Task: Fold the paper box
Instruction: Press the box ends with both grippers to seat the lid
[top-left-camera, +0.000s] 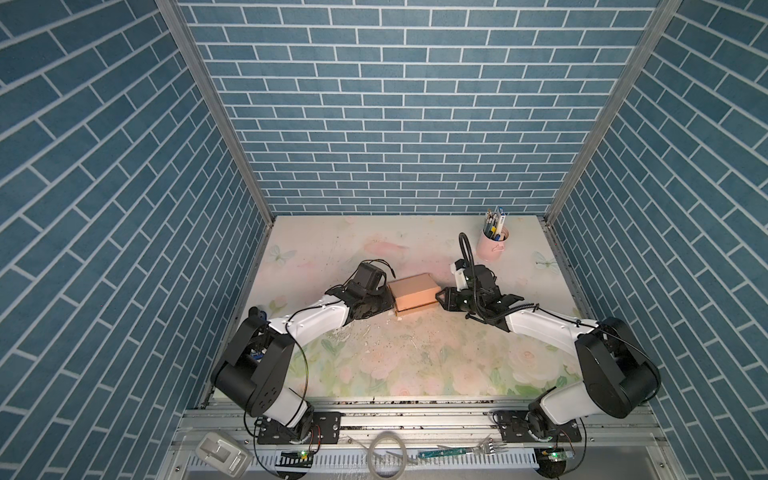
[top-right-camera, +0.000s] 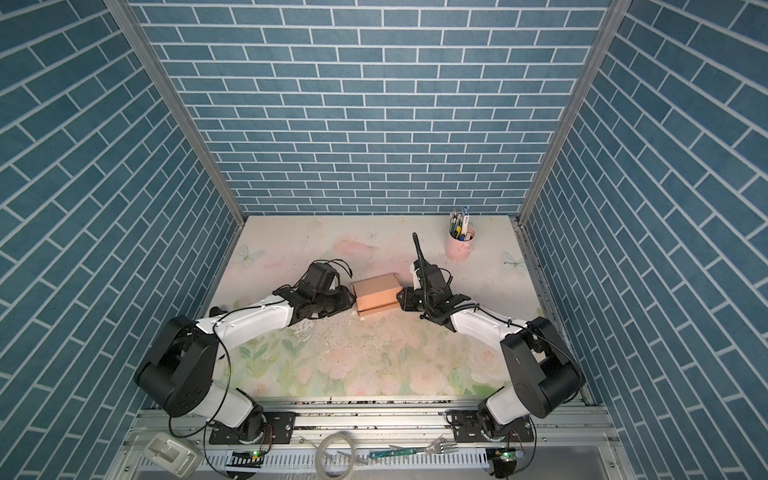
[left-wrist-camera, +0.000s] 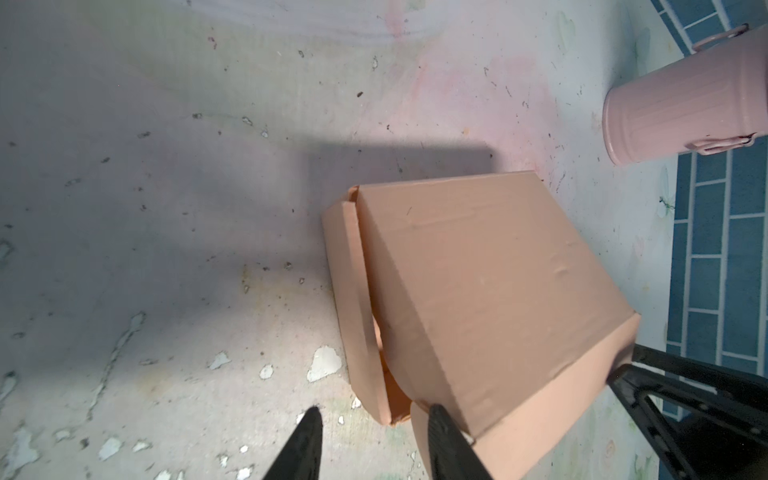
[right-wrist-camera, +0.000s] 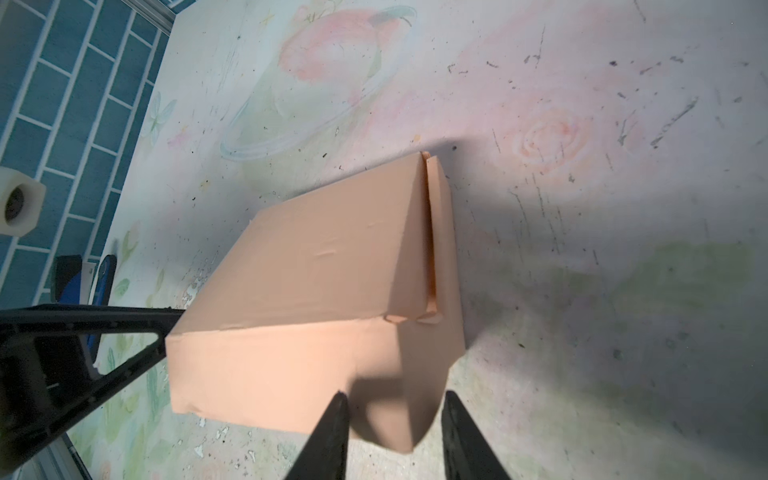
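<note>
While jaws are being hidden in both top views | paper box (top-left-camera: 413, 291) is being flanked on the table (top-left-camera: 374, 353) | wrist views: left gripper (left-wrist-camera: 374, 409), right gripper (right-wrist-camera: 395, 395) being held parted, right astride a flap (right-wrist-camera: 395, 419).

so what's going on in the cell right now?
The robot is folding a peach paper box near the middle of the table, with one arm at each end. The box is mostly formed and closed on top, though its front edge gapes a little. The left gripper stands open at one corner. The right gripper straddles a rounded side flap; whether it grips the flap is unclear.
</note>
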